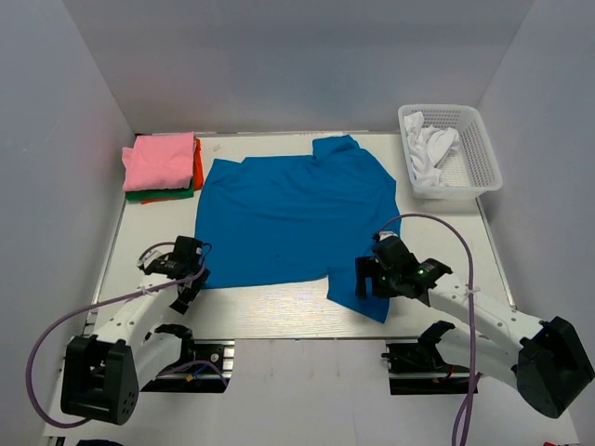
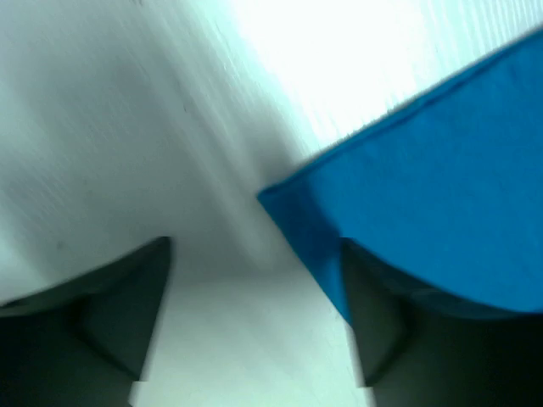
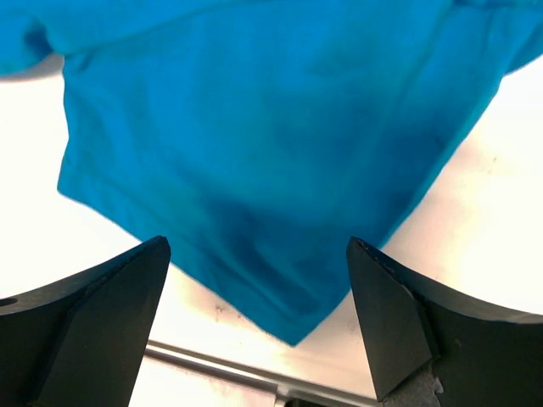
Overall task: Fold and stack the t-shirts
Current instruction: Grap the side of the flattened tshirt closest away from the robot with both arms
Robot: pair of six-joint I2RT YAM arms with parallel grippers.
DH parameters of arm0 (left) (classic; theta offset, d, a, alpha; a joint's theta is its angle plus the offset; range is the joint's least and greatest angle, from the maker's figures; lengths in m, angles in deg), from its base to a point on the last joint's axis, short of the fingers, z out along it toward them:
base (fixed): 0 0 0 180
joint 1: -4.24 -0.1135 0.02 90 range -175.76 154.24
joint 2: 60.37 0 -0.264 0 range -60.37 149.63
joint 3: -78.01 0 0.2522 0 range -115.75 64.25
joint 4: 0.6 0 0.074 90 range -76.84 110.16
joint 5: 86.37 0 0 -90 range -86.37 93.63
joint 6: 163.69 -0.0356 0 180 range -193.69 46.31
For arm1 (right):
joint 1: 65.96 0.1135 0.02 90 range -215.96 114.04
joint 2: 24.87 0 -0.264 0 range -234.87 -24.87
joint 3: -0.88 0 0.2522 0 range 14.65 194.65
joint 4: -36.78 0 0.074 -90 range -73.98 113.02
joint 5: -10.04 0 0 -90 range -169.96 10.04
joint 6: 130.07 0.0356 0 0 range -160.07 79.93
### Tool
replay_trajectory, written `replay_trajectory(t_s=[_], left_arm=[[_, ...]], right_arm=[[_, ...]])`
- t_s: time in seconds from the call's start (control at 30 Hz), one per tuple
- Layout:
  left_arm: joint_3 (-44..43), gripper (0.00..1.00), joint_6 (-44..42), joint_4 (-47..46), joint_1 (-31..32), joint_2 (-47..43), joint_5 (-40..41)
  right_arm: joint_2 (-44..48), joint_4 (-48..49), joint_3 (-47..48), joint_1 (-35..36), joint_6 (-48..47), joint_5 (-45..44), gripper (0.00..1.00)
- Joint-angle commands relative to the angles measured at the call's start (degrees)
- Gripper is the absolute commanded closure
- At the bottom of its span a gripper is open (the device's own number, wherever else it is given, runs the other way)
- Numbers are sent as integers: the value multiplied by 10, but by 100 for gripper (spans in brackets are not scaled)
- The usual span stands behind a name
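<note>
The bright blue t-shirt lies spread flat in the middle of the table, one sleeve hanging toward the near edge at right. My left gripper is open just above the shirt's near left corner; its right finger overlaps the blue hem. My right gripper is open over the near right sleeve, whose pointed tip lies between the fingers. A folded pink t-shirt tops a stack at the back left, with orange and green shirts under it. White t-shirts lie crumpled in the basket.
A white mesh basket stands at the back right. The table's near metal edge runs just below the sleeve tip. White walls enclose the left, back and right sides.
</note>
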Motion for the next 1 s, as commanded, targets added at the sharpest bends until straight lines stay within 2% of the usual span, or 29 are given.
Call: replay_trajectory(t_s=[0.0,0.07,0.1,0.2,0.23,0.33,0.4,0.5,0.53,0.57,0.63,0.67,0.77,0.9,0.97], left_arm=[[-3,22,25,-27,-5,30,37],[-10,36,25,-42,-5,41,32],[-10,50,25,-60,-5,50,27],[-3,73,19,-85,-5,74,8],[2,86,19,-92,-5,83,3],[-9,100,13,-93,-5,122,-2],[-17,100,7,-93,-5,140,-2],[-29,100,7,-93,-5,161,-2],[-29,100,7,-93,-5,161,-2],[-29,100,7,-93,-5,161,-2],[-29,100,7,-93,-5,140,-2],[-22,100,7,-93,-5,130,-2],[-17,100,14,-64,-5,56,-15],[-11,100,42,15,-5,-9,-15],[-11,100,47,31,-5,-47,-21]], right_arm=[[26,-35,-1,19,19,1,10],[21,-51,-4,39,33,1,10],[11,-55,-4,44,40,0,10],[-19,-60,1,69,69,-8,10],[-25,-60,1,77,72,-13,10],[-57,-70,3,96,106,-42,10],[-84,-60,3,105,129,-61,12],[-134,-38,17,113,140,-75,34],[-159,-51,22,117,151,-90,52],[-166,-59,26,117,160,-97,62],[-174,-101,40,121,182,-105,93],[-173,-118,46,120,190,-108,100],[-137,-212,70,121,215,-93,100],[-65,-276,101,118,242,-52,100],[-58,-317,132,123,264,-48,100]])
